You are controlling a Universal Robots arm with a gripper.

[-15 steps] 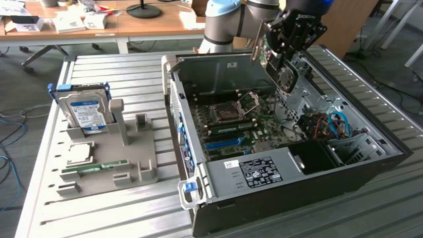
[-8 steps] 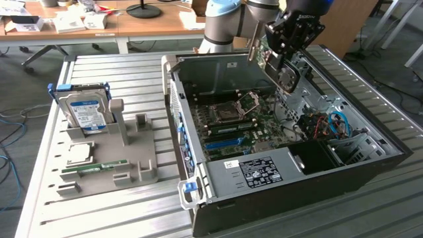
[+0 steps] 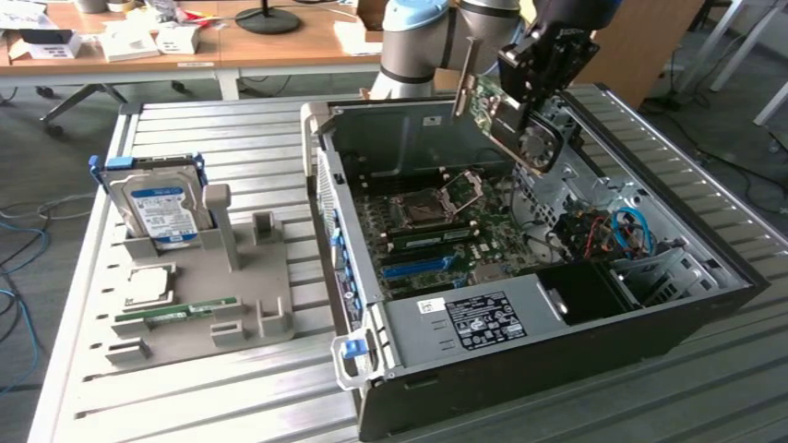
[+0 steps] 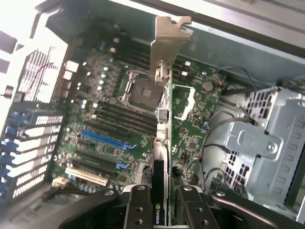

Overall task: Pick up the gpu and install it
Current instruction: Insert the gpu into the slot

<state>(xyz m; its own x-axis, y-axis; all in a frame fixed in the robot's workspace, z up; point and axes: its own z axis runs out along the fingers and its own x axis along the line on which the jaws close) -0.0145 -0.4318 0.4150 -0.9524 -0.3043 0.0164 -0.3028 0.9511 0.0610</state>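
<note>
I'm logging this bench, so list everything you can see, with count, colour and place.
gpu: one, green board with silvery bracket, held over the open case
computer case: one, black and grey, lying open on the table
motherboard: one, green, inside the case
hard drive: one, silver with blue label, upright in the fixture
RAM stick: one, green, lying on the fixture
fixture: one, grey, exterior view's left of the case
table: one, pale slatted, under everything
gripper: one, black, closed on the gpu
</note>
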